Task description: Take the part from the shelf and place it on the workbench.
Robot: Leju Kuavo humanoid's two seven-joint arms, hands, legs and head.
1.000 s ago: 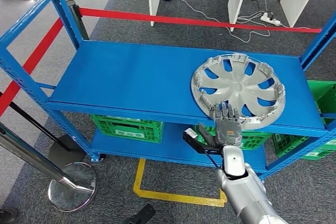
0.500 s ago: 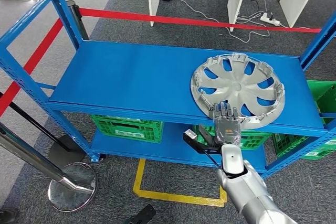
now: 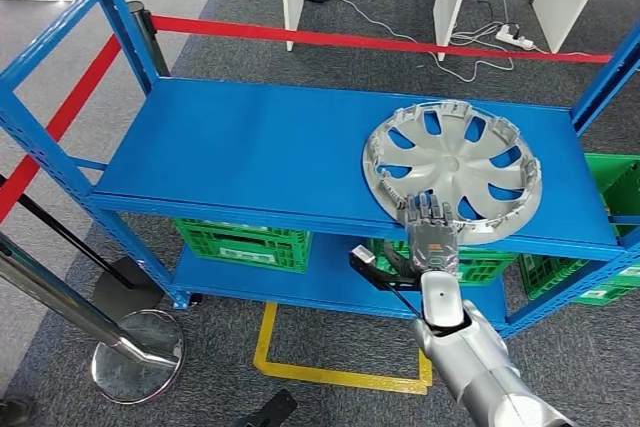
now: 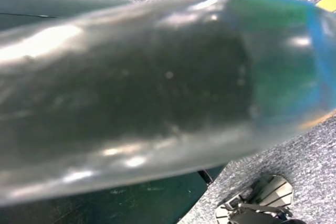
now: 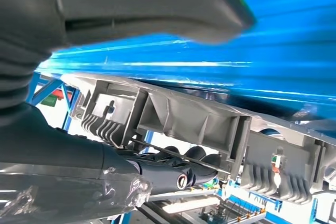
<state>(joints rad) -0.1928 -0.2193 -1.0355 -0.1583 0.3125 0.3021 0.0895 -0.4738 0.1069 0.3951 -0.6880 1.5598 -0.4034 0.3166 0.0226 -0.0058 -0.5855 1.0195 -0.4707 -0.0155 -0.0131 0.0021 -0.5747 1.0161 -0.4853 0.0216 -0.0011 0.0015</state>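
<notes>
Right hand [image 3: 431, 240] fingers [image 5: 174, 171] seemingly grip hubcap [image 3: 453, 167] rim.

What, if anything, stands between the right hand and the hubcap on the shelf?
Nothing visible. The right hand is already at the near rim of the hubcap, fingers over its edge at the front of the shelf.

Silver arm [image 3: 483, 367], grey hand [image 3: 432, 239]
</notes>
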